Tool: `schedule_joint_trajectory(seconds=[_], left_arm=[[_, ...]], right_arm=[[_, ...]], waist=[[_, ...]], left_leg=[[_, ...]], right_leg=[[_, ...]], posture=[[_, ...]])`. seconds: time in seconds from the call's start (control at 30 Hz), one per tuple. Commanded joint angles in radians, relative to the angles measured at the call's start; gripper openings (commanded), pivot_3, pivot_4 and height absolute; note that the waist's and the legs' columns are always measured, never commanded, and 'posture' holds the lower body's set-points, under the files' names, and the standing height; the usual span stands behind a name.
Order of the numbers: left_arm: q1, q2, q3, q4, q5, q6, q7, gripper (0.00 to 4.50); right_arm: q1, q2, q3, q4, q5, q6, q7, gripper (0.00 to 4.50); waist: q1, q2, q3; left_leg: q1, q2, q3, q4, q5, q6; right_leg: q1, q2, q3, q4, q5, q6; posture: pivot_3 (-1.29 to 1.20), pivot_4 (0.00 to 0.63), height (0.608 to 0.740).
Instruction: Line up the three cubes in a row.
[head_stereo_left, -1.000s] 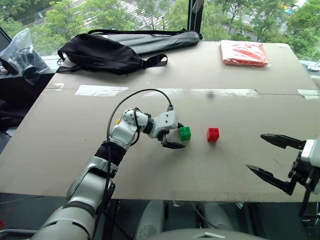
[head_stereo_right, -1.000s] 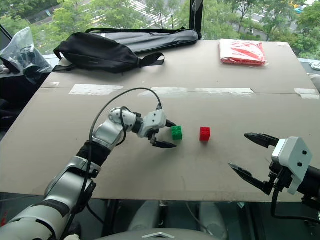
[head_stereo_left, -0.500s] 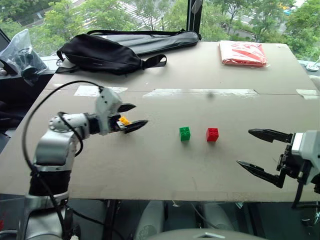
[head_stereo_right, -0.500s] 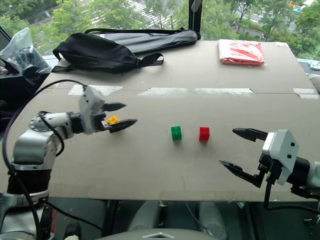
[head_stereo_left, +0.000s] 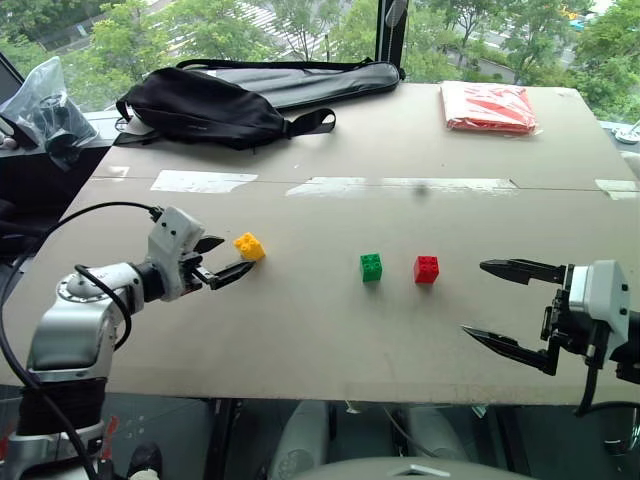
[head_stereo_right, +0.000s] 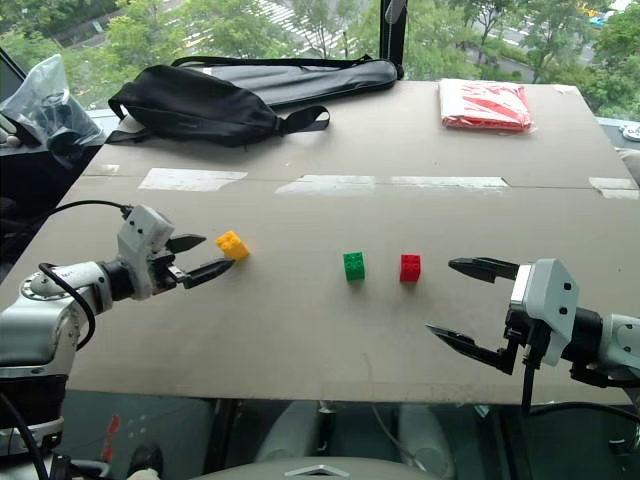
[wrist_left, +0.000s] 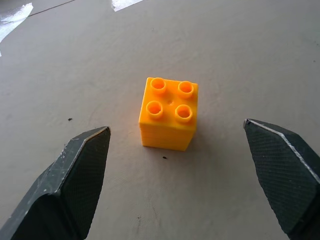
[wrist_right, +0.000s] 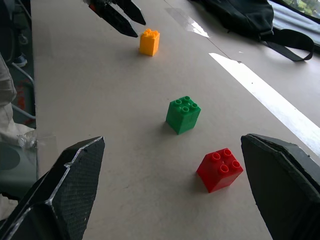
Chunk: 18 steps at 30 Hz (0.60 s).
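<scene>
Yellow cube: smooth plastic, slight sheen, studs on top. Green cube and red cube: same glossy moulded plastic. Table: matt, flat brown board, looks like cardboard or fibreboard, faint specks, with pale shiny tape strips across the seam. My left gripper has fingers of matt black with fine cross-hatched grip texture. Black bag, upper left: soft matt cloth. Red-white packet, upper right: glossy plastic wrap. Clear bag, far left: crinkly transparent plastic.
</scene>
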Motion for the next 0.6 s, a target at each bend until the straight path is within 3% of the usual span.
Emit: schedule_joint_trajectory(seconds=[0.03, 0.33, 0.43, 0.5, 0.6], left_arm=[[-0.013, -0.014, -0.006, 0.031, 0.017, -0.094, 0.019, 4.36], [-0.092, -0.058, -0.063, 0.211, 0.061, -0.234, 0.048, 4.36], [-0.098, -0.057, -0.071, 0.234, 0.062, -0.256, 0.038, 3.5], [-0.098, -0.051, -0.078, 0.246, 0.059, -0.27, 0.022, 2.44], [-0.098, -0.041, -0.072, 0.258, 0.047, -0.289, -0.002, 1.66]], right_arm=[[-0.001, 0.0, -0.015, -0.013, 0.0, -0.019, -0.004, 4.5], [0.023, 0.007, -0.035, -0.025, -0.027, -0.022, -0.034, 4.5], [0.032, 0.005, -0.044, -0.029, -0.028, -0.02, -0.039, 4.5], [0.036, 0.005, -0.049, -0.032, -0.03, -0.019, -0.041, 4.5], [0.043, 0.005, -0.054, -0.036, -0.029, -0.018, -0.044, 4.5]], waist=[[0.0, 0.0, 0.0], [-0.002, -0.001, 0.0], [-0.003, -0.001, 0.0], [-0.002, -0.001, 0.0], [-0.002, -0.001, 0.0]], left_leg=[[0.0, 0.0, 0.0, 0.0, 0.0, 0.0], [0.0, 0.0, 0.0, 0.0, 0.0, 0.0], [0.0, 0.0, 0.0, 0.0, 0.0, 0.0], [0.0, 0.0, 0.0, 0.0, 0.0, 0.0], [0.0, 0.0, 0.0, 0.0, 0.0, 0.0]], right_leg=[[0.0, 0.0, 0.0, 0.0, 0.0, 0.0], [0.0, 0.001, 0.0, 0.0, 0.0, 0.0], [0.0, 0.001, 0.0, 0.0, 0.0, 0.0], [0.0, 0.001, 0.0, 0.0, 0.0, 0.0], [0.0, 0.001, 0.0, 0.0, 0.0, 0.0]], posture=[[0.0, 0.15, 0.74], [0.0, 0.15, 0.74], [0.0, 0.15, 0.74], [0.0, 0.15, 0.74], [0.0, 0.15, 0.74]])
